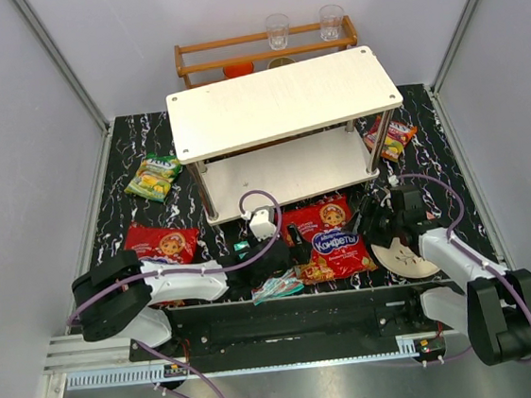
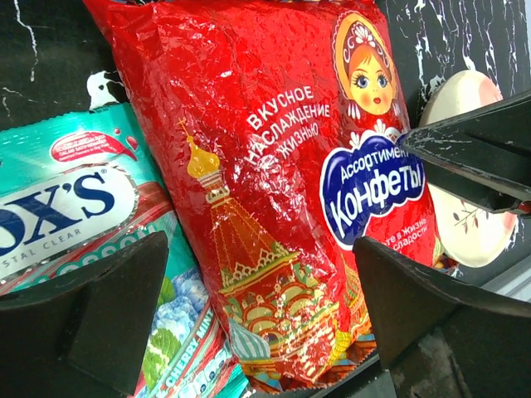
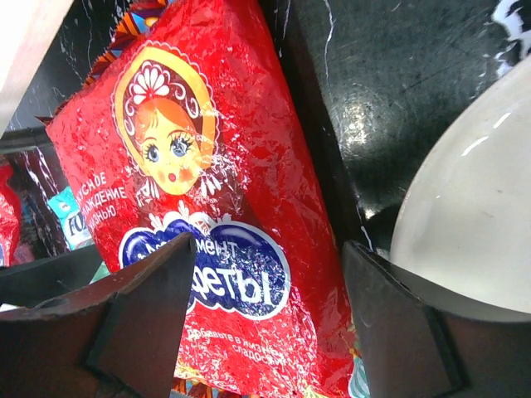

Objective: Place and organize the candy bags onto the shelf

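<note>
Left claw [image 2: 261, 290]: jaws apart, nothing held, hovering directly over the large red candy bag [image 2: 274, 207]. The teal bag [image 2: 66, 207] lies under one finger. Right claw [image 3: 265, 307]: jaws apart and empty, with the same red bag below and the plate [image 3: 473, 215] under one finger.

Judgement: the bag is light, limp and glossy, likely slippery. Pinch a crimped end seam.

The shelf [image 1: 283, 97] stands beyond both claws.

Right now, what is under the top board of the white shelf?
Only the lower board, bare along its front strip. The top board covers its back part, so anything there is hidden.
</note>
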`<action>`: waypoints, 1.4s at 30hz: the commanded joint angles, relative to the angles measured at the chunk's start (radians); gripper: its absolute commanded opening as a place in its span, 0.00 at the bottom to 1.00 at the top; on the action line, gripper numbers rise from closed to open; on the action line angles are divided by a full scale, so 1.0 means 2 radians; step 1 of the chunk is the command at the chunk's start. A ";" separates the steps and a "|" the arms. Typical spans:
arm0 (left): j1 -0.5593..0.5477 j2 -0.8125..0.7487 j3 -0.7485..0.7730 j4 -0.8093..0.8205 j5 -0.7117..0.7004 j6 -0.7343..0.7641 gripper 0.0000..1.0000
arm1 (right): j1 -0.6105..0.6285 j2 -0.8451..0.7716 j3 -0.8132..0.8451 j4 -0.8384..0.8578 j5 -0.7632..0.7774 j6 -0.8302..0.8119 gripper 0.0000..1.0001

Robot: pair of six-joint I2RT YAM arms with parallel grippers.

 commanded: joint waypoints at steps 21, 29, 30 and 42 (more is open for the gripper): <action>-0.074 -0.254 -0.101 -0.362 -0.124 -0.252 0.88 | 0.005 -0.182 0.055 -0.099 0.077 -0.013 0.80; -0.073 -0.214 -0.128 -0.268 -0.112 -0.234 0.83 | 0.004 -0.178 0.055 -0.093 0.072 -0.013 0.80; -0.074 -0.208 -0.140 -0.240 -0.102 -0.238 0.82 | 0.005 -0.178 0.055 -0.093 0.072 -0.013 0.80; -0.075 -0.166 -0.149 -0.170 -0.083 -0.225 0.26 | 0.004 -0.185 0.047 -0.087 0.075 -0.014 0.80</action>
